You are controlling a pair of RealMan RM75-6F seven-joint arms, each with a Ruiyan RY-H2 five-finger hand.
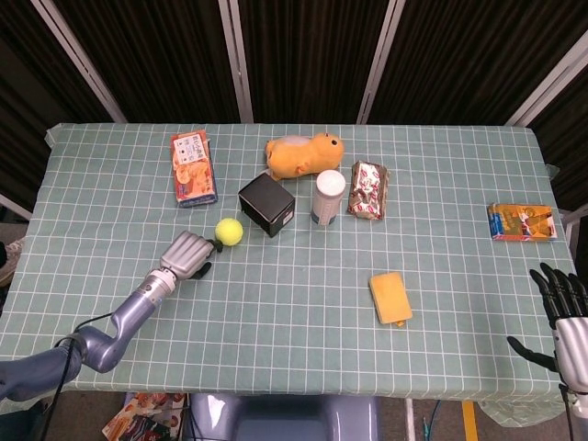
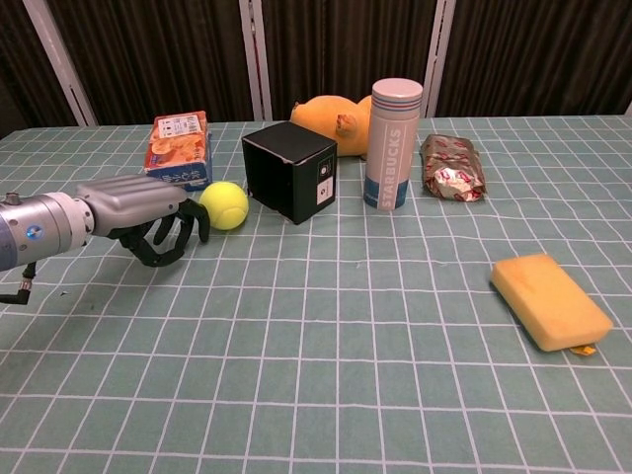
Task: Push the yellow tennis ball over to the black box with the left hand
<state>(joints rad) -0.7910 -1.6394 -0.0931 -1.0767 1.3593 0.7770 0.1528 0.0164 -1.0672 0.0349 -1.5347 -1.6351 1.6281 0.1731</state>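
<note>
Toward the left half of the table, a little nearer its far edge than its near one, the yellow tennis ball [image 1: 229, 231] sits on the checked cloth just beside the black box [image 1: 266, 204], with a narrow strip of cloth showing between them in the chest view. It looks light, felt-covered and springy, and being round it will likely roll at the slightest nudge and may run off to one side if pushed off-centre. No grasp is called for; I judge the best contact to be the side facing away from the box, low and through the ball's middle.

The left hand [image 2: 148, 211] lies right behind the ball on that side, fingers curled downward and holding nothing; its fingertips [image 2: 200, 230] are at or almost at the ball.

Behind the box lies an orange plush toy [image 1: 305, 153]; to its right stands a white tumbler [image 2: 393, 144].

The right hand [image 1: 562, 308], at the table's near right corner, has its fingers spread and empty.
</note>
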